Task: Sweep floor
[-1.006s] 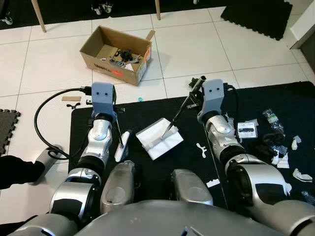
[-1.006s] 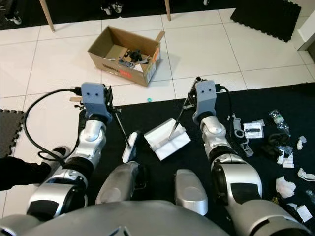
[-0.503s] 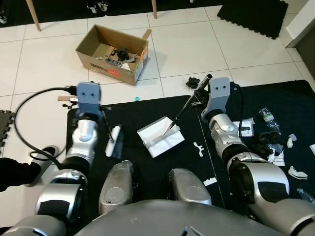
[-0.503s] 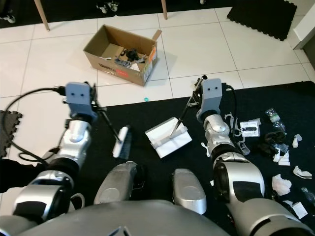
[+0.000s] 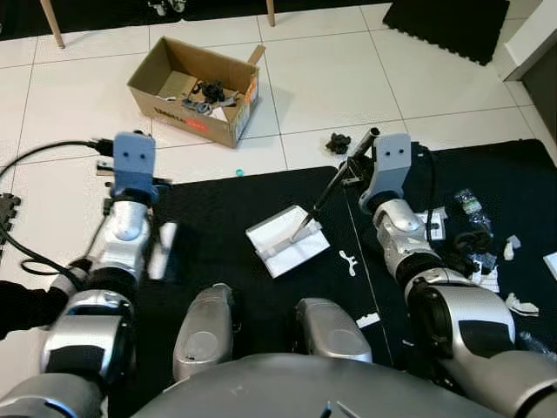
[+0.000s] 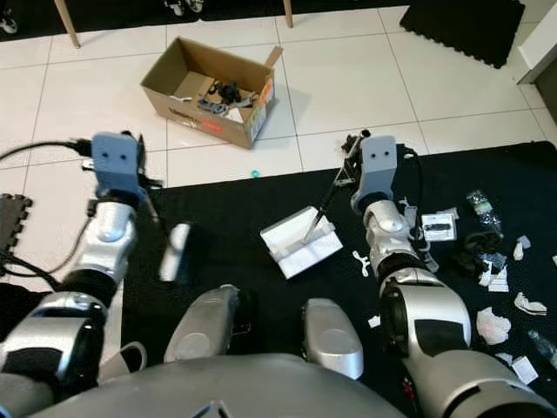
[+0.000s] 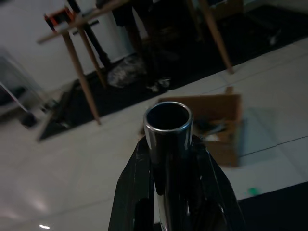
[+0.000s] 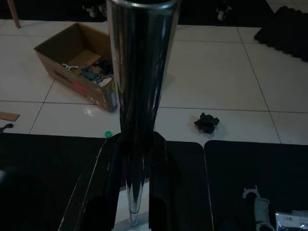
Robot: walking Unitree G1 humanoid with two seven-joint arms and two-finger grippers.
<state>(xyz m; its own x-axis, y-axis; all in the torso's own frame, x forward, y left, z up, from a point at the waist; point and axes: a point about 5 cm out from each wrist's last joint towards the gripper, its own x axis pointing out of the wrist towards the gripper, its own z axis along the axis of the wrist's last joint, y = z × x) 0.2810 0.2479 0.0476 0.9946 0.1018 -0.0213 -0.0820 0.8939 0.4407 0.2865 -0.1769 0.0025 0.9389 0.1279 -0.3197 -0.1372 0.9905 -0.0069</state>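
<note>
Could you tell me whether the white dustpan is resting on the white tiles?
No, the white dustpan lies on the black mat, with the right gripper holding its metal handle.

The brush head (image 5: 163,250) at the left of the frame is blurred, the contents of the cardboard box (image 5: 193,98) are too small to identify, and the frame edges cut the chair legs (image 5: 50,21) and the black foam mat (image 5: 448,26).
</note>
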